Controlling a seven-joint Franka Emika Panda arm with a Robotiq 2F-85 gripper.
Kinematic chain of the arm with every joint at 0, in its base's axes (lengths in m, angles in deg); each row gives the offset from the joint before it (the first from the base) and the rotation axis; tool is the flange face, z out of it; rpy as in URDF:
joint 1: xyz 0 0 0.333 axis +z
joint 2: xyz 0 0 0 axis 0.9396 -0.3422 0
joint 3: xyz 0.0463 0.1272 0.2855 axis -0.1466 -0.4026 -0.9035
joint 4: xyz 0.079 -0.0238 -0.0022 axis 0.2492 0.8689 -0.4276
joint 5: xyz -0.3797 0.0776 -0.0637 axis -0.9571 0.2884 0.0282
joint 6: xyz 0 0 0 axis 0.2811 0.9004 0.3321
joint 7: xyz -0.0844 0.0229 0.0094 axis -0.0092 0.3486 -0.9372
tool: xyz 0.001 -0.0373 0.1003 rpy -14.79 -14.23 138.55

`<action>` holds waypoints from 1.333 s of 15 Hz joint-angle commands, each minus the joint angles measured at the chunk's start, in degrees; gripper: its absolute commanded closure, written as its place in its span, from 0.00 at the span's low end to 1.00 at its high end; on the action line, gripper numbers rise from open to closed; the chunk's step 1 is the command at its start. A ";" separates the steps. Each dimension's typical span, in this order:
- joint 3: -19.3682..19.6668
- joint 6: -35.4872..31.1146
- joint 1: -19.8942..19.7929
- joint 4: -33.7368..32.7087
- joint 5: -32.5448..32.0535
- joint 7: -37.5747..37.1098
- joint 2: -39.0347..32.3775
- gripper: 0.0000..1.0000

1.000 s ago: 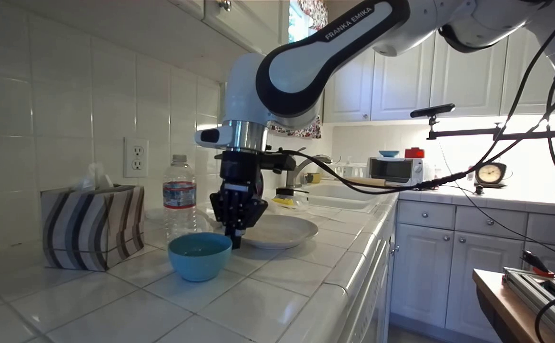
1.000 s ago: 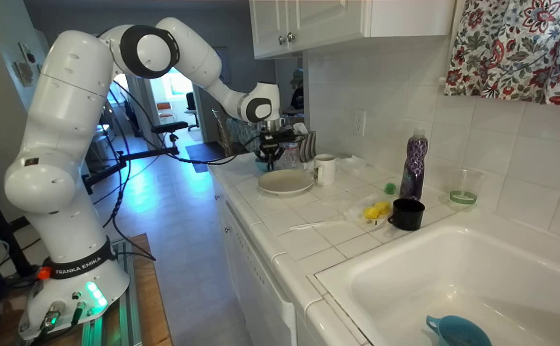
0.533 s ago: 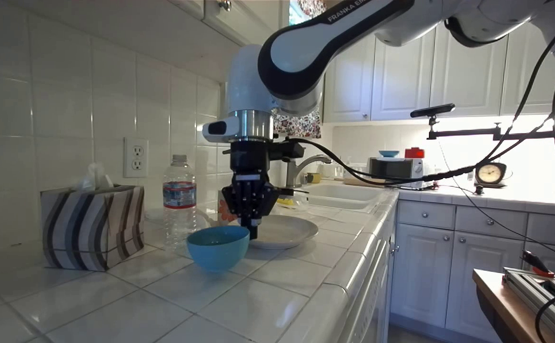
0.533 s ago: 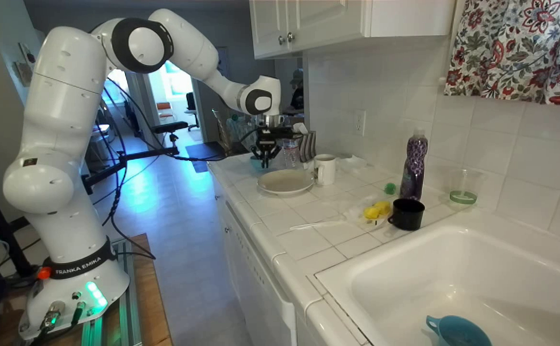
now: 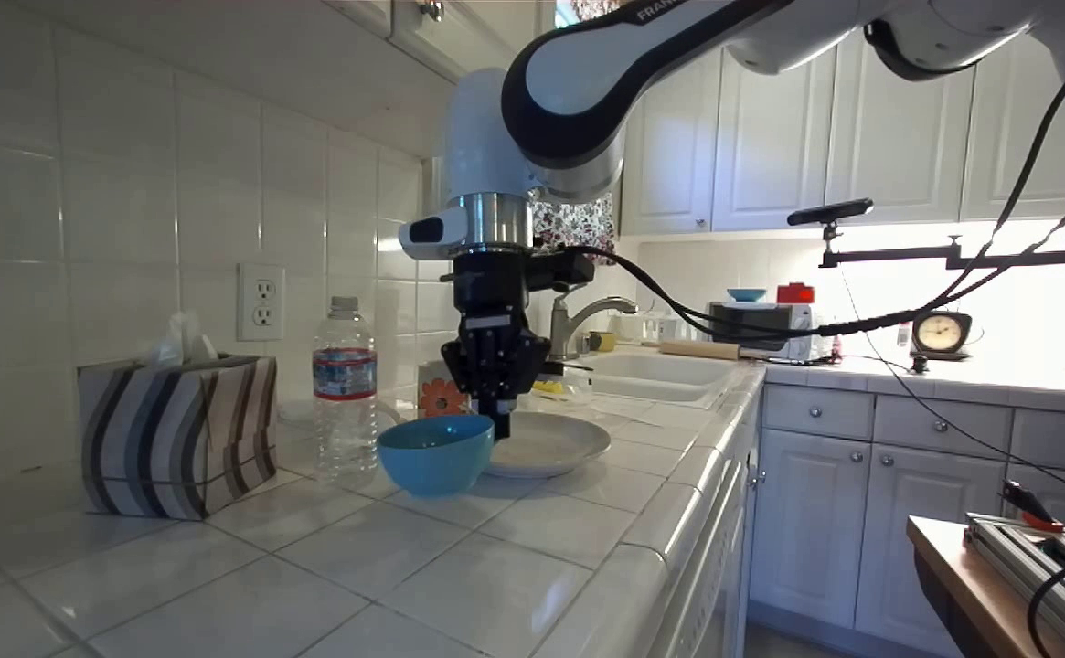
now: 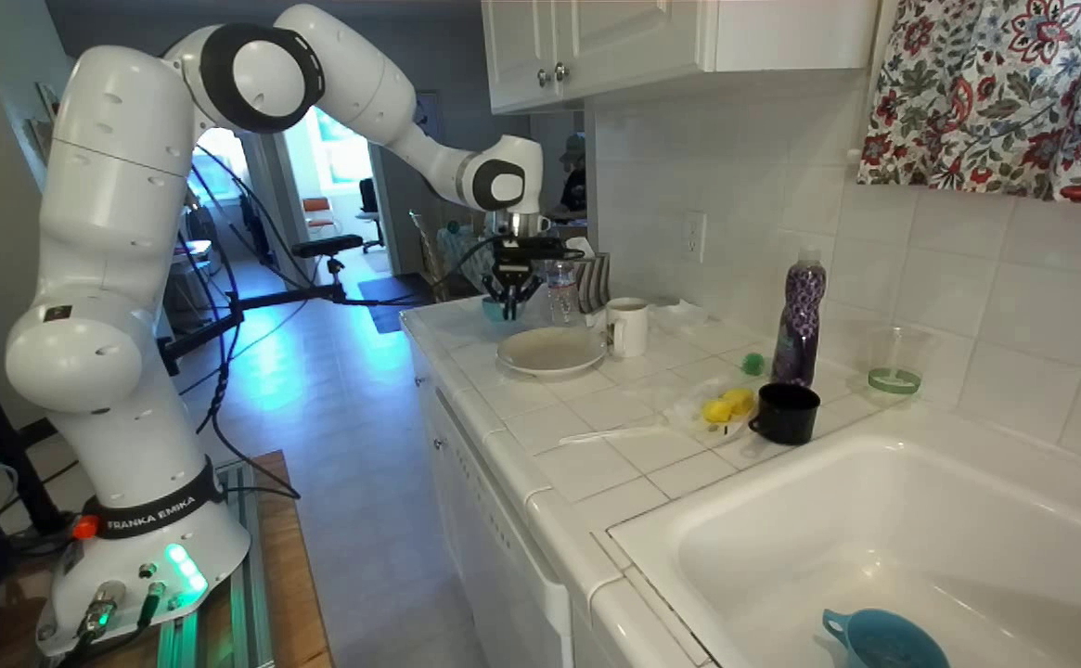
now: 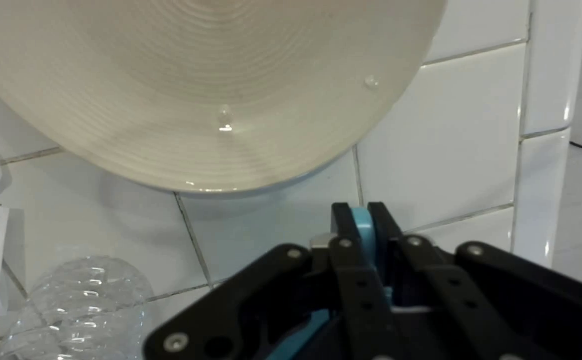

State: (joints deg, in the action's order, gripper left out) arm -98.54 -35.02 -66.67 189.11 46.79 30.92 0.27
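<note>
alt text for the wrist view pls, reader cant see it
A black gripper pinches the rim of a round blue bowl, of which only slivers show. Across the top, a round cream plate with fine ridges lies on a white tiled counter; a clear ridged plastic bottle stands at lower left.

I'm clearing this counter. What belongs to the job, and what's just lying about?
Belongs to the job: blue bowl, rim gripped by the hand; possibly the nearby plate.

Apparently lying about: tissue box; water bottle; mug; black cup; purple bottle.
</note>
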 commanded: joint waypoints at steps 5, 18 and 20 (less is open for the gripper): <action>1.63 -1.07 -0.84 7.93 1.36 -6.38 6.97 0.97; 3.64 -12.46 -1.00 15.94 -0.05 -17.03 11.43 0.97; 3.82 -13.89 -1.39 17.53 0.46 -17.79 12.40 0.97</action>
State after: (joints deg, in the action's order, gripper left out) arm -94.94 -46.34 -67.56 202.50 46.81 15.06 9.10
